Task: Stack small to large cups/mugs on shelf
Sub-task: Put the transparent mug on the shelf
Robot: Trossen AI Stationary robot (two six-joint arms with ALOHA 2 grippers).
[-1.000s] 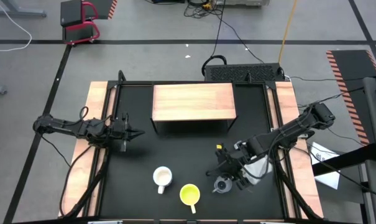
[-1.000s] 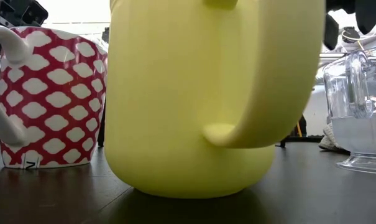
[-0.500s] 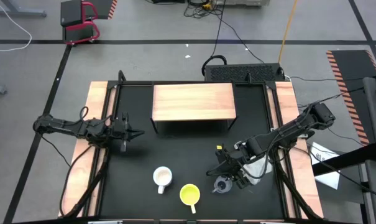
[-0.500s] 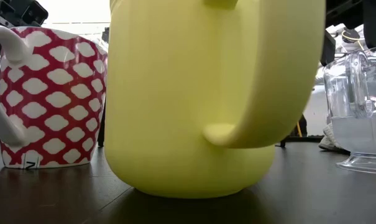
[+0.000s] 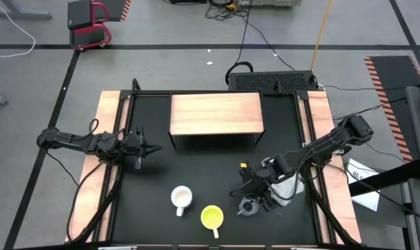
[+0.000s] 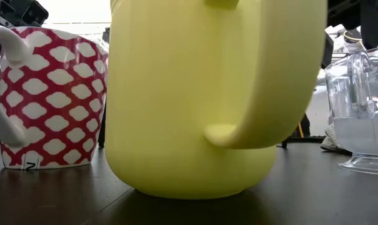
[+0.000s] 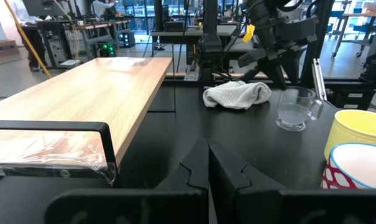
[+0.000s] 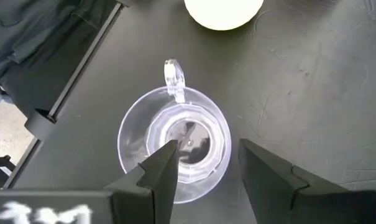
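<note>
Glass cup: you see the small clear glass cup [image 5: 248, 206] standing upright on the black table [image 5: 196, 167], near the front edge on the right side — its handle shows plainly in the right wrist view [image 8: 173, 76].
Right end effector: your right end effector [image 5: 253, 198] hangs directly over the glass cup, fingers [image 8: 158, 169] spread wide; one finger lies over the cup's mouth, the other just outside its rim, gripping nothing.
Yellow mug: the yellow mug [image 5: 212, 217] sits just beside the glass cup, toward the table's middle, handle toward the front edge; it fills most of the low view [image 6: 213, 94].
Patterned mug: the white mug with the red-and-white pattern [image 5: 181, 198] stands next to the yellow mug on the far side from the glass cup; whether the two touch cannot be told.
Shelf: the light wooden shelf [image 5: 216, 114] stands at the back of the table, its flat top bare — well apart from all three vessels.
Cloth: a white cloth [image 7: 237, 94] lies crumpled near the table's right edge, behind the glass cup as your left wrist view has it.
Left end effector: your left end effector [image 5: 148, 148] waits at the table's left side, near the shelf's front corner, fingers [image 7: 194, 168] pressed together and empty.
</note>
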